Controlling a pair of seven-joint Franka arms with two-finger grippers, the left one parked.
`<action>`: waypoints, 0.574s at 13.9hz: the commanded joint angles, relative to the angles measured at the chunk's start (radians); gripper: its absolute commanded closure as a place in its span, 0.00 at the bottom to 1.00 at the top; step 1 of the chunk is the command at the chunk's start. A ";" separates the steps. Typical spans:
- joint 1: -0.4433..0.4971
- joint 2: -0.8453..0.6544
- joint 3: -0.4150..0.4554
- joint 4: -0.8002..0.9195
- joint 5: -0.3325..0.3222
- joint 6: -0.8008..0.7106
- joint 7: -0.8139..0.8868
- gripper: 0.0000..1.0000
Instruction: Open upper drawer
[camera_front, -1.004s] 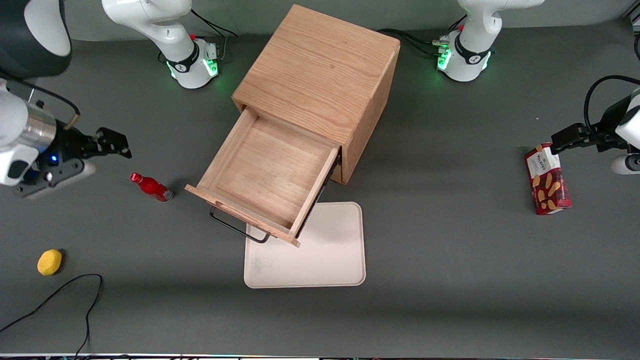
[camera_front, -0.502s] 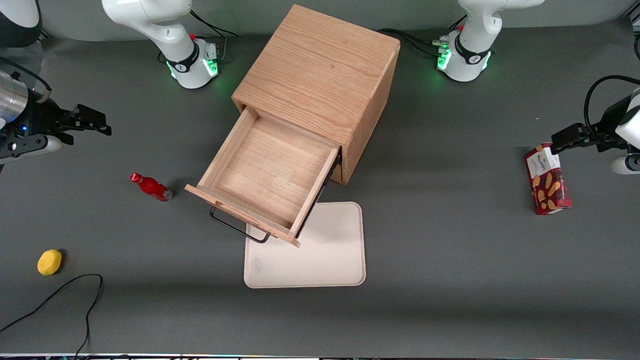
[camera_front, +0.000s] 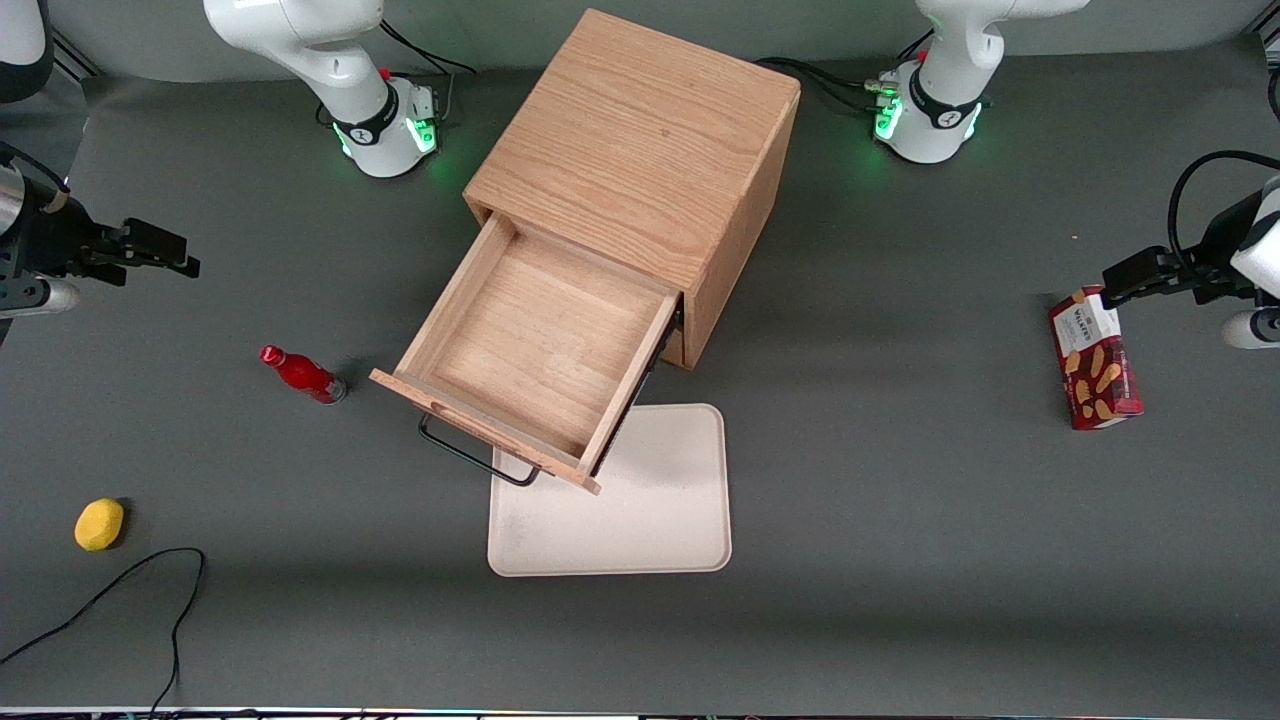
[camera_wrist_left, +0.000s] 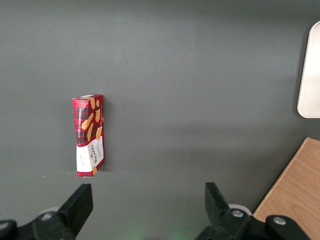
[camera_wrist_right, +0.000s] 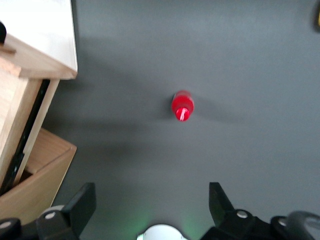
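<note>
The light-wood upper drawer with its thin black wire handle stands pulled far out of the oak cube cabinet, overhanging the flat cream tray. Toward the working arm's end of the grey table, well apart, the gripper hangs with jaws released above a small red bottle.
</note>
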 joint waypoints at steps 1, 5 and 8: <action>0.012 0.028 0.000 0.006 -0.017 0.080 0.028 0.00; -0.051 0.064 0.070 0.006 -0.054 0.138 0.026 0.00; -0.148 0.107 0.204 0.075 -0.050 0.132 0.032 0.00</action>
